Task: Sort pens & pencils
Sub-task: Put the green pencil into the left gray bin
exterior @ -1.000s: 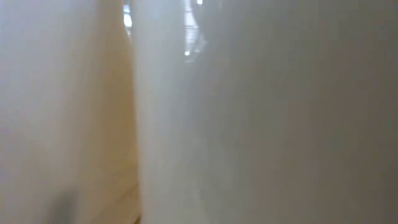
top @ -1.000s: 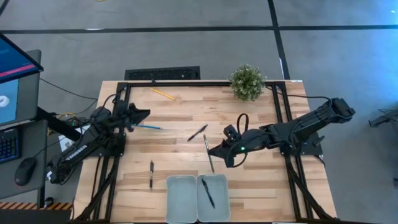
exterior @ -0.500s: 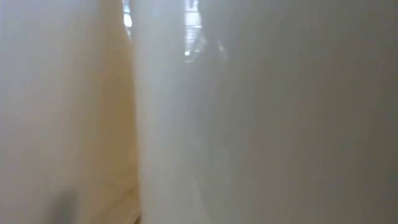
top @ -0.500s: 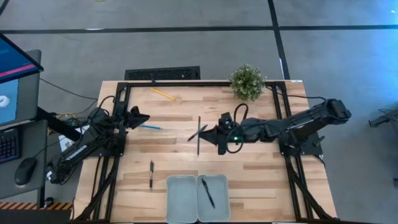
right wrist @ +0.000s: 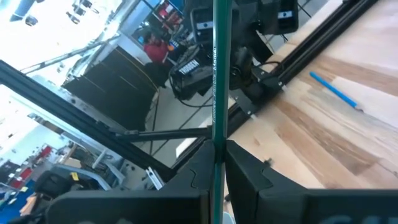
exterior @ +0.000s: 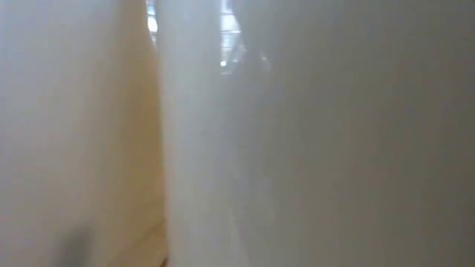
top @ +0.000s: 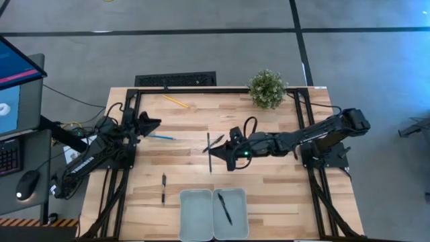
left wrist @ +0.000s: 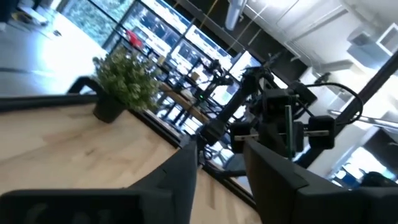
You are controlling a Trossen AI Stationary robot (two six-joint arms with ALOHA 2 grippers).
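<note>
Right gripper (top: 220,154) moved further left over mid-table, fingers clamped on a dark green pencil standing crosswise between the tips. Left gripper (top: 153,124) parted, near blue pencil (top: 161,137).

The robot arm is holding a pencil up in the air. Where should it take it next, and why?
Probably toward the left tray. The right gripper is shut on a pencil above mid-table, and the right tray already holds one black pen, while the left tray looks empty.
</note>
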